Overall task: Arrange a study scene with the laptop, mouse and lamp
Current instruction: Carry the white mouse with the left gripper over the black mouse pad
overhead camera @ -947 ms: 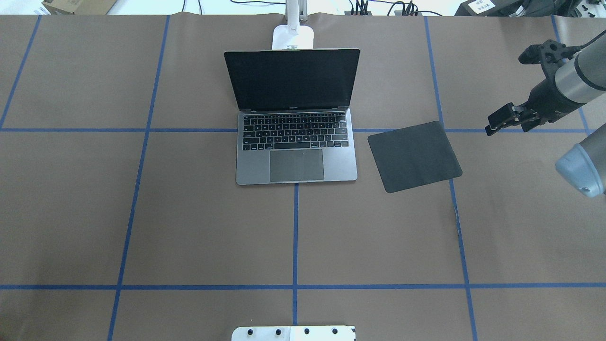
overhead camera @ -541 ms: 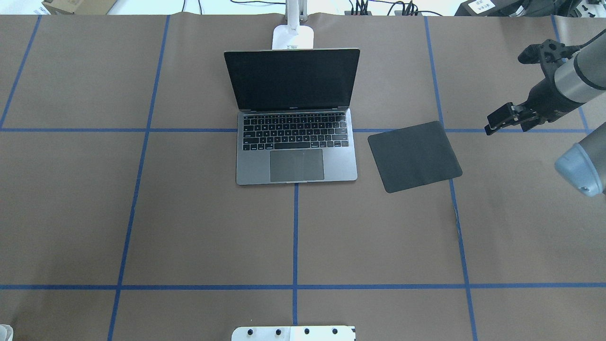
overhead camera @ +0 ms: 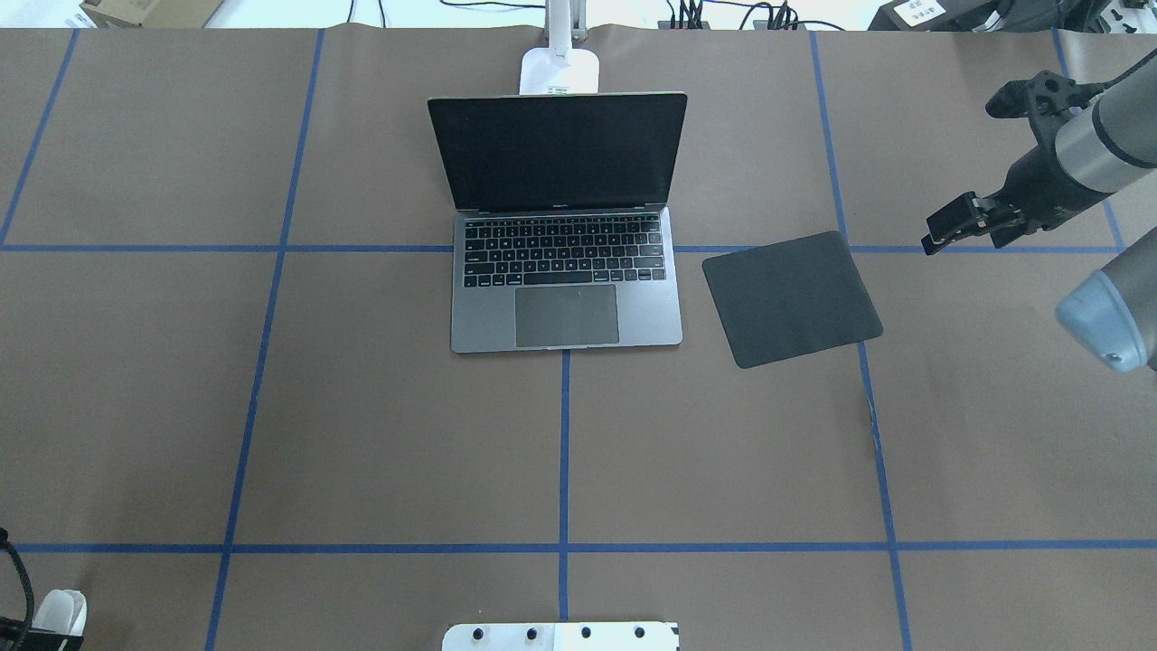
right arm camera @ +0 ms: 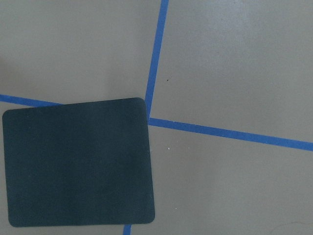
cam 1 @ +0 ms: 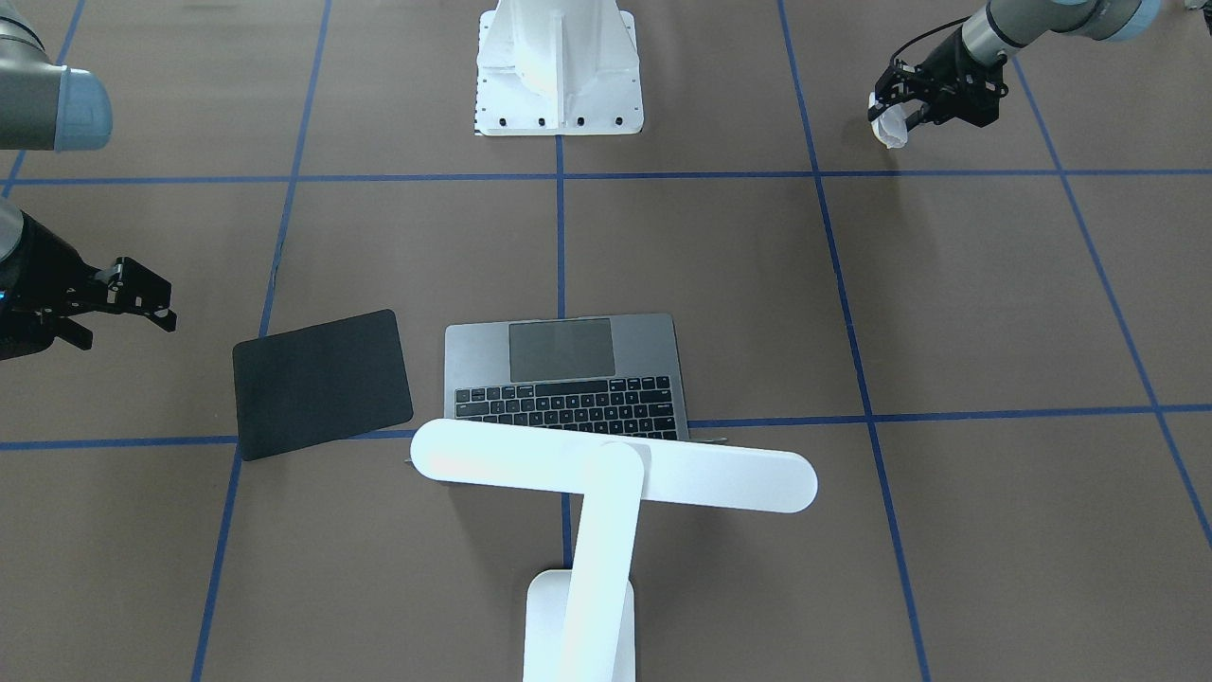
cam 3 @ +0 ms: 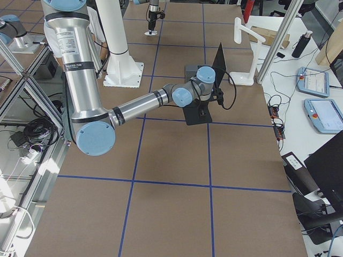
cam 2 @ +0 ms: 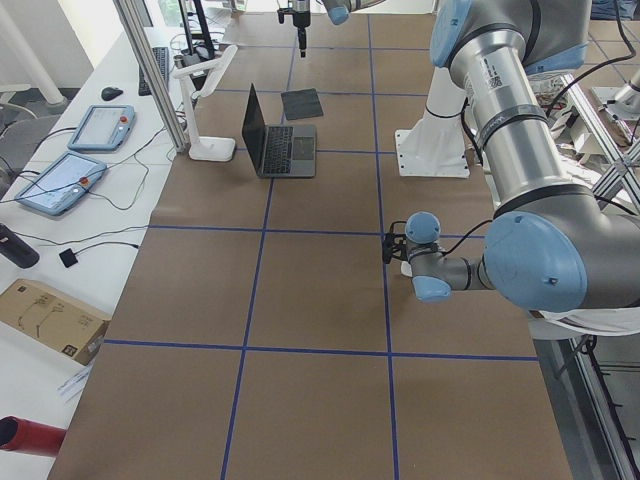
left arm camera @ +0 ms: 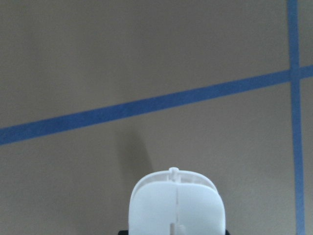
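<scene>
Looking from the front, my left gripper point(cam 1: 897, 114) is clamped on the mouse point(cam 1: 888, 131), well apart from the mouse pad point(cam 1: 322, 382) beside the laptop point(cam 1: 565, 374); overhead, my right gripper point(overhead camera: 965, 233), fingers apart and empty, hangs nearer that pad.

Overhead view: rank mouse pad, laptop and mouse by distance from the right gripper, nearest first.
1. mouse pad, just left of the right gripper.
2. laptop, table centre, lid open.
3. mouse, far left, at the near corner.
</scene>
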